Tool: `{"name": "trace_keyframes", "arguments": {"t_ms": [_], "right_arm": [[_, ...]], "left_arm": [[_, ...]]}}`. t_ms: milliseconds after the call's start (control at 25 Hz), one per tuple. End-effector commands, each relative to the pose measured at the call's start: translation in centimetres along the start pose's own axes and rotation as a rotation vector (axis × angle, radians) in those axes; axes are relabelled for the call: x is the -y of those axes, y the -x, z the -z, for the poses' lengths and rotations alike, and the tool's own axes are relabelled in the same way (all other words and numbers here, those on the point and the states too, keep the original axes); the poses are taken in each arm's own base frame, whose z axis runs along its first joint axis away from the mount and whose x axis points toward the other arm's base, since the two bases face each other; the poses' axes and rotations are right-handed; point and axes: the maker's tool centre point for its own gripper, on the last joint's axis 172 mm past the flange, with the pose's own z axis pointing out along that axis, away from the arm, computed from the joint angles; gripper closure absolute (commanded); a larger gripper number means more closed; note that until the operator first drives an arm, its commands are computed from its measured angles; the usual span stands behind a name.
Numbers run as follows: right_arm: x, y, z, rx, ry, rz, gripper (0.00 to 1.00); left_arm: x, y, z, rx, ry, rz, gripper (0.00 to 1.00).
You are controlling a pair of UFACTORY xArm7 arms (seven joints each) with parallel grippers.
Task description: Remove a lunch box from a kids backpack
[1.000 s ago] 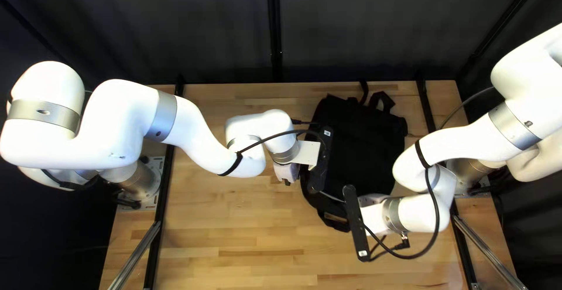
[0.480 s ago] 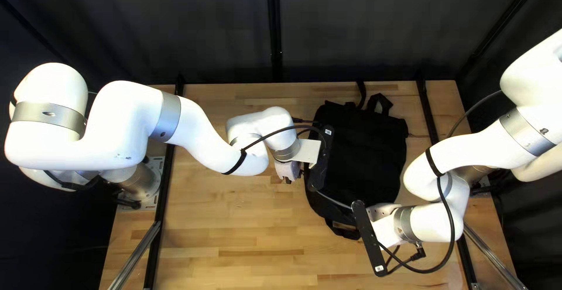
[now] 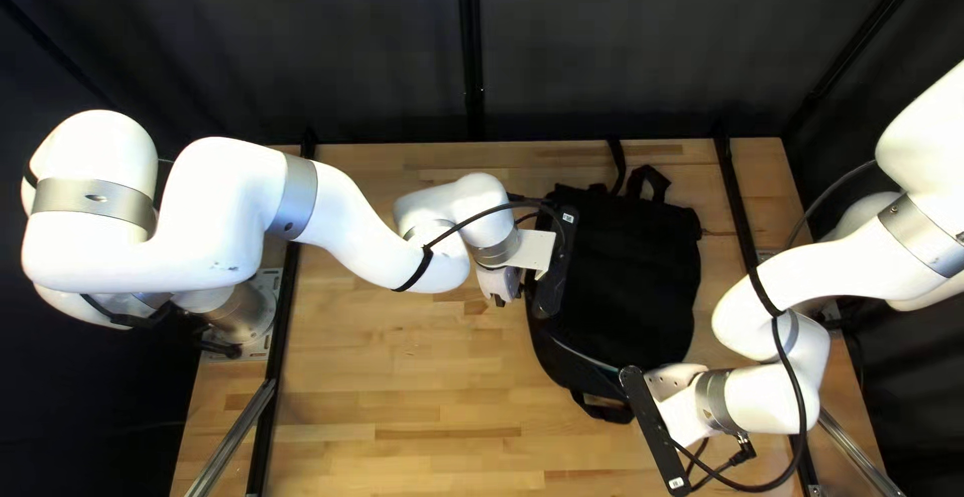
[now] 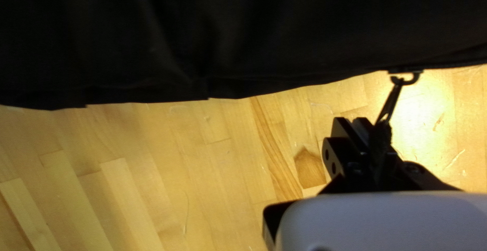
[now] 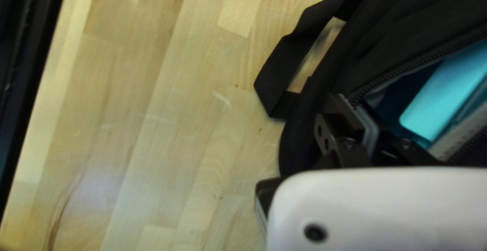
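The black backpack lies on the table; a thin blue-grey line shows at its near-left edge. My left gripper is beside its left side, my right gripper at its near right; camera bars partly cover both. In the left wrist view, my left gripper is shut on a thin black cord running to a small hook at the backpack's edge. In the right wrist view, my right gripper is shut on the backpack's zipper edge, grey lining between its fingers. Beside it, a turquoise lunch box shows inside the opening.
The backpack's carry loop sticks out over the wooden table. Shoulder straps lie at its far end. Black rails run along both table sides, and cables hang from both arms.
My right arm has moved right and toward the table's near edge, and the backpack's near end has shifted right with it. My left arm has moved slightly right and toward the far edge.
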Motion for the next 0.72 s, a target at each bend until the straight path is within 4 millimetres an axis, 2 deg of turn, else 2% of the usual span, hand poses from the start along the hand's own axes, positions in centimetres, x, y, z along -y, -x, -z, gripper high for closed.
{"name": "trace_keyframes", "arguments": {"t_ms": [40,480,720], "right_arm": [[0.3,-0.2,0.3,0.004,-0.004,0.018,1.00],[-0.1,-0.7,0.0,0.006,-0.012,0.039,1.00],[-0.1,-0.6,-0.2,0.005,-0.012,0.041,1.00]], "left_arm": [[1.3,-0.4,-0.2,-0.007,0.001,0.001,1.00],[4.5,-0.7,-1.4,-0.039,0.002,0.026,1.00],[5.6,-1.7,-1.8,-0.054,-0.003,0.037,1.00]]}}
